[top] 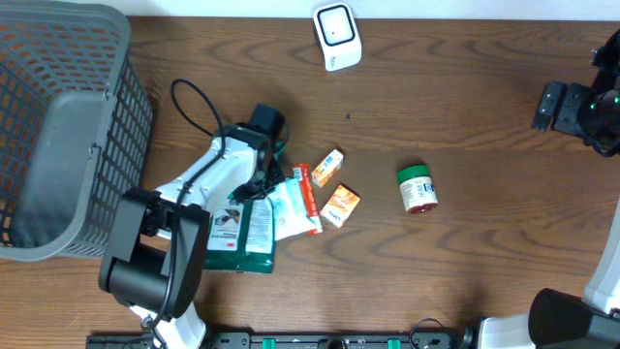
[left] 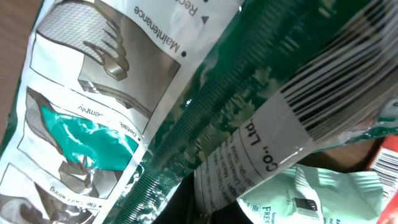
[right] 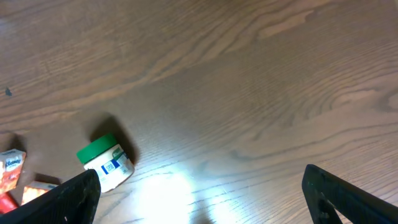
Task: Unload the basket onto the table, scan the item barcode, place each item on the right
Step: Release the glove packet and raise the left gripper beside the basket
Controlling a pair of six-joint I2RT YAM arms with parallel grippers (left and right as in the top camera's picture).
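Surface: dark brown wood-grain table (top: 465, 107), seen from overhead.
Upper left of the frame: grey plastic mesh basket (top: 58, 126) on the table edge.
Top centre: small white rounded scanner (top: 336, 36), well apart from everything else.
Task item: green and white flat plastic packet (top: 242, 233) lies lower left of centre, partly under the left arm. In the left wrist view it fills the frame, crinkled, with its black barcode (left: 336, 93) at upper right.
Left gripper (top: 256, 182): closed tight at the packet's right side; whether it pinches the film cannot be told.
Right gripper (right: 199, 186): jaws spread wide with nothing between them, above bare wood at the right edge of the overhead frame.
Centre: two small orange cardboard boxes (top: 328, 167) (top: 340, 205) near each other, with a pale green and white sachet (top: 291, 208) touching the packet's right side.
Right of centre: small jar with green lid (top: 418, 189) on its side, apart from the boxes.
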